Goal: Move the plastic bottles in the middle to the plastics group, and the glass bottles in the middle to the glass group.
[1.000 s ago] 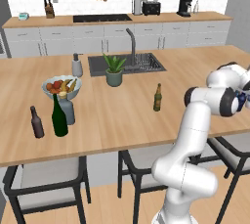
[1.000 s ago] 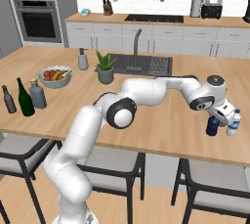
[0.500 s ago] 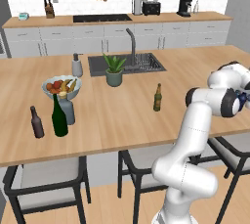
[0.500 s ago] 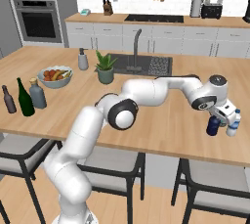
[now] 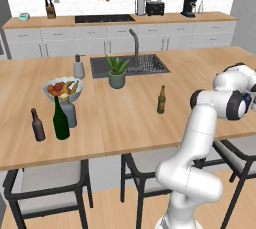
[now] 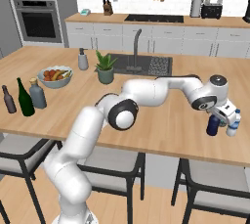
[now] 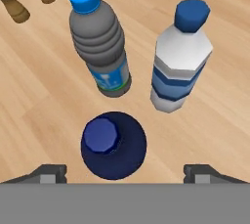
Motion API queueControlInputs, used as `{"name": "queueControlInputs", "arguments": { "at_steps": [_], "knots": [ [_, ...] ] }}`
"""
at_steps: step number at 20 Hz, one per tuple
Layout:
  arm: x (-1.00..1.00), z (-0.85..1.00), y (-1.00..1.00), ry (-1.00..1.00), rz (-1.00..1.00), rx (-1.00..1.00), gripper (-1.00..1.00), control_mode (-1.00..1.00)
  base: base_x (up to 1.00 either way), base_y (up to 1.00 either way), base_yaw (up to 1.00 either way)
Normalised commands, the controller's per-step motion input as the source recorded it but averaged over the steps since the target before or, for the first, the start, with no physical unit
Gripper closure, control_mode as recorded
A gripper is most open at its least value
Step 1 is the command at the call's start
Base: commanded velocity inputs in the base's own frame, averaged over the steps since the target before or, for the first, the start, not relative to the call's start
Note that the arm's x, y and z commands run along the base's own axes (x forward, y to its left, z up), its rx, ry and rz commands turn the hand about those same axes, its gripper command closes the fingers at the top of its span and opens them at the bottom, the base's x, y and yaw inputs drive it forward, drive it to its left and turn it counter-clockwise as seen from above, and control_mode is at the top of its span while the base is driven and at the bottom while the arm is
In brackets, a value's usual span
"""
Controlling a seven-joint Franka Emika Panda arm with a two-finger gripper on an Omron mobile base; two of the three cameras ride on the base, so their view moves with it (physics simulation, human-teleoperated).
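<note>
The dark blue bottle (image 7: 113,145) is let go beside the water bottles (image 7: 100,52), the gripper (image 7: 125,171) is wide open, and the beer bottle (image 5: 161,99) should be fetched next.

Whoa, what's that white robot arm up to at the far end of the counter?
It is sorting bottles. Its gripper stands open just above a small dark navy-blue bottle, which stands upright on the wooden counter beside two plastic water bottles: a grey one with a bright blue cap and a pale one with a dark blue cap. A slim amber beer bottle waits mid-counter, and a tall dark green wine bottle stands at the other end.
</note>
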Motion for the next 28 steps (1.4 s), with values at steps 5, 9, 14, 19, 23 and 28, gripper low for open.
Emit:
{"name": "queueControlInputs", "arguments": {
  "at_steps": [5,9,14,19,23,28],
  "knots": [
    [-0.1,0.0,0.09,0.01,0.0,0.0,-1.0,-1.0,0.0,0.0,0.0],
    [-0.46,0.01,0.44,0.01,0.0,-0.01,-1.0,-1.0,0.0,0.0,0.0],
    [-0.63,0.1,0.74,0.0,0.0,-0.05,-1.0,-1.0,0.0,0.0,0.0],
    [-0.75,0.17,0.76,0.0,0.0,-0.03,-1.0,-1.0,0.0,0.0,0.0],
    [-0.53,0.24,0.75,0.0,0.0,-0.01,-1.0,-1.0,0.0,0.0,0.0],
    [-0.07,0.11,0.58,0.0,0.06,0.0,-1.0,-1.0,0.0,0.0,0.0]
  ]
}}
